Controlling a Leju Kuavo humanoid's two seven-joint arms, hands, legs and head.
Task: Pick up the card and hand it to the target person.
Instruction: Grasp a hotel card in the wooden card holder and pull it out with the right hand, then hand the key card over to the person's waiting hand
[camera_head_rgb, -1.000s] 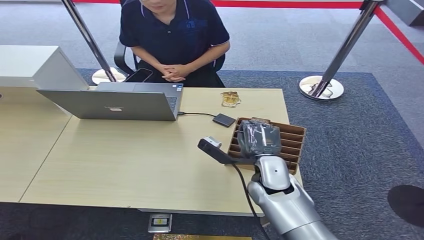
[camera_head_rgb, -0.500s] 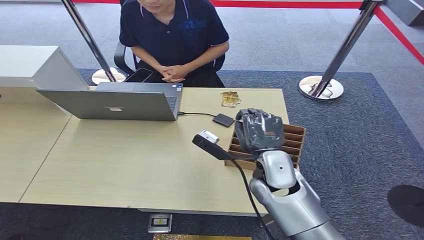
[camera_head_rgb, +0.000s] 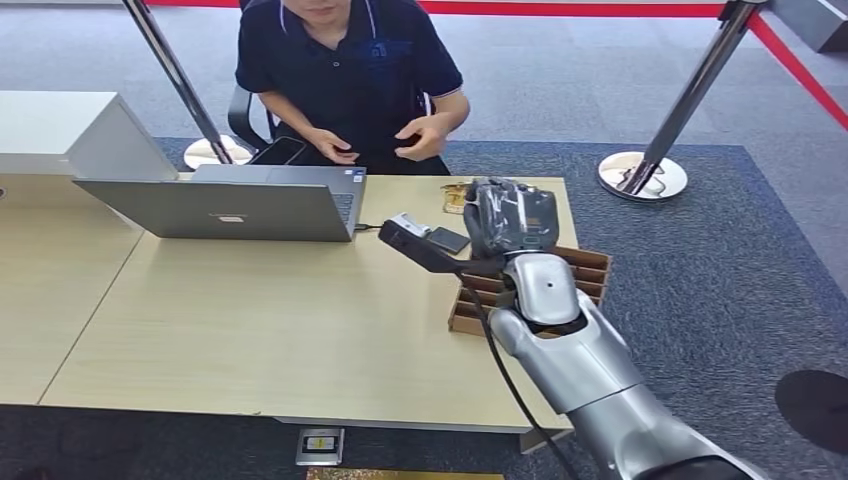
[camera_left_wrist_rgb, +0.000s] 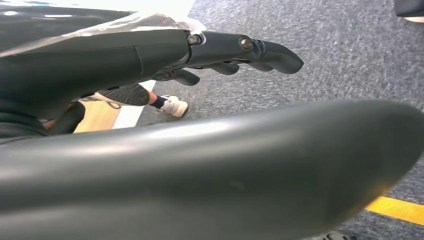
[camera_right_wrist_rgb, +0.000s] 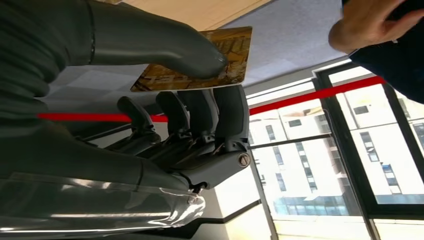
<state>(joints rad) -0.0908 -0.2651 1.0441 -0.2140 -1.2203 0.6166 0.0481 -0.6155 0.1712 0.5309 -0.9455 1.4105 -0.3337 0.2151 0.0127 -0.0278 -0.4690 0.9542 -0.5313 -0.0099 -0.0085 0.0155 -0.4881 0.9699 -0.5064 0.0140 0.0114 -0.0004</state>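
Right hand (camera_head_rgb: 513, 218) is raised above the far right part of the bench (camera_head_rgb: 270, 320), at about 1 o'clock from bench centre, its back toward the head camera. In the right wrist view the thumb (camera_right_wrist_rgb: 165, 47) presses a gold-patterned card (camera_right_wrist_rgb: 235, 50) against the fingers (camera_right_wrist_rgb: 220, 112), so the card is pinched flat between them, off the bench. A person (camera_head_rgb: 350, 70) in a dark polo sits at 12 o'clock beyond the bench, one hand (camera_head_rgb: 420, 145) lifted with palm open, near the robot's hand but apart from it; the same hand (camera_right_wrist_rgb: 367, 22) shows past the card's edge in the right wrist view. Brown slotted card rack (camera_head_rgb: 585, 285) lies under the right forearm. Grey laptop (camera_head_rgb: 230, 205) sits at 10 o'clock, a small dark device (camera_head_rgb: 447, 240) just beside the rack. Left hand (camera_left_wrist_rgb: 210, 55) hangs over carpet, fingers loosely extended, holding nothing.
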